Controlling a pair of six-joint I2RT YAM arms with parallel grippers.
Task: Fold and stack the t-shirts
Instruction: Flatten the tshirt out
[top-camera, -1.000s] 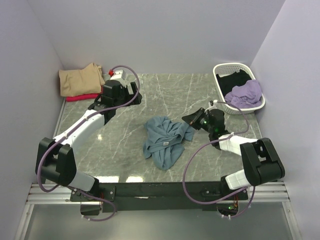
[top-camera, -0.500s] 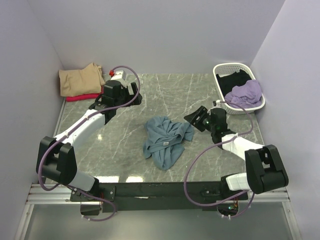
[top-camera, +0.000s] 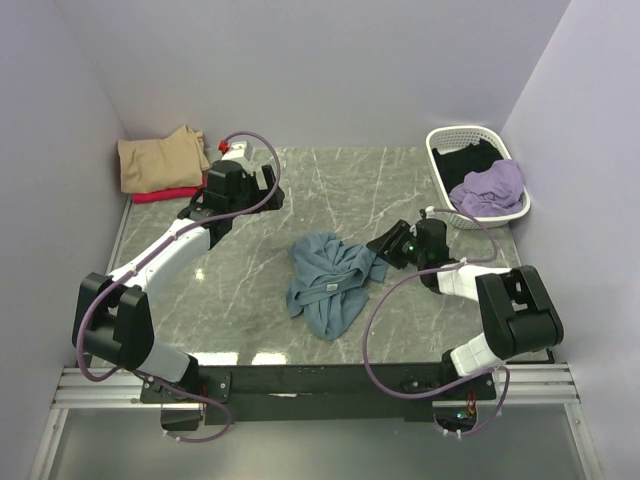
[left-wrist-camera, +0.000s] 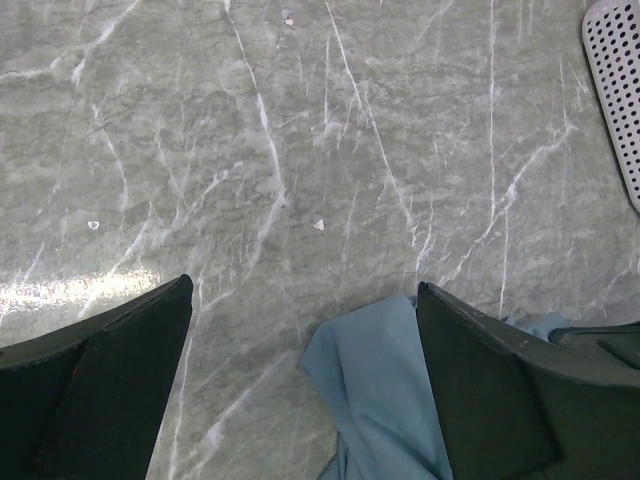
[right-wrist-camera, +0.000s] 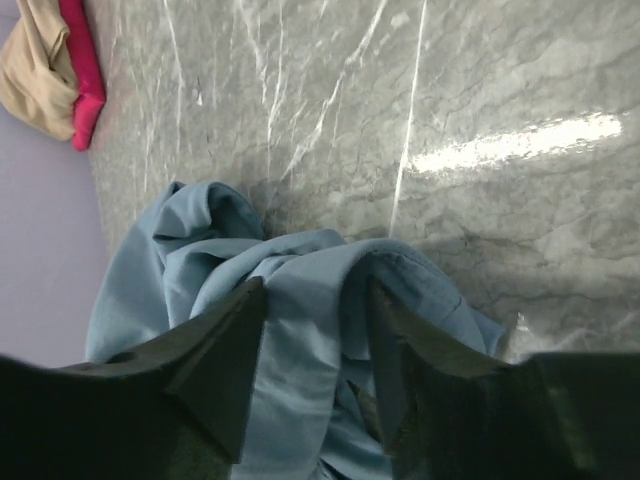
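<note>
The crumpled teal-blue t-shirt (top-camera: 328, 285) lies in a heap at the middle of the tabletop (top-camera: 330, 190), and what matters for the next move is which arm can reach it. The right gripper (top-camera: 390, 243) sits at the heap's right edge, low over the cloth. In its wrist view the jaws stand parted, straddling a raised ridge of blue fabric that runs on away from them toward the left. They do not look pressed onto the ridge, so I would not call the cloth held. The left gripper (left-wrist-camera: 302, 288) is well apart from the shirt, up toward the far-left corner, with its jaws spread wide and nothing between them. Its wrist view shows one blue edge of the shirt just below and ahead, with bare marble beyond. The heap has no clean long axis (it is bunched, somewhat longer from far to near than from side to side), and what looks like a neckband with a pale tag faces up near its middle. The right arm is therefore much the nearer, and the shirt lies straight ahead of its jaws, so closing on that ridge to lift and open the cloth seems the likely step. The tan shirt (top-camera: 158, 160) lies folded on the red shirt (top-camera: 160, 195) in the far-left corner. The lilac shirt (top-camera: 490, 185) and the black shirt (top-camera: 465, 158) wait in the white basket (top-camera: 440, 165).
</note>
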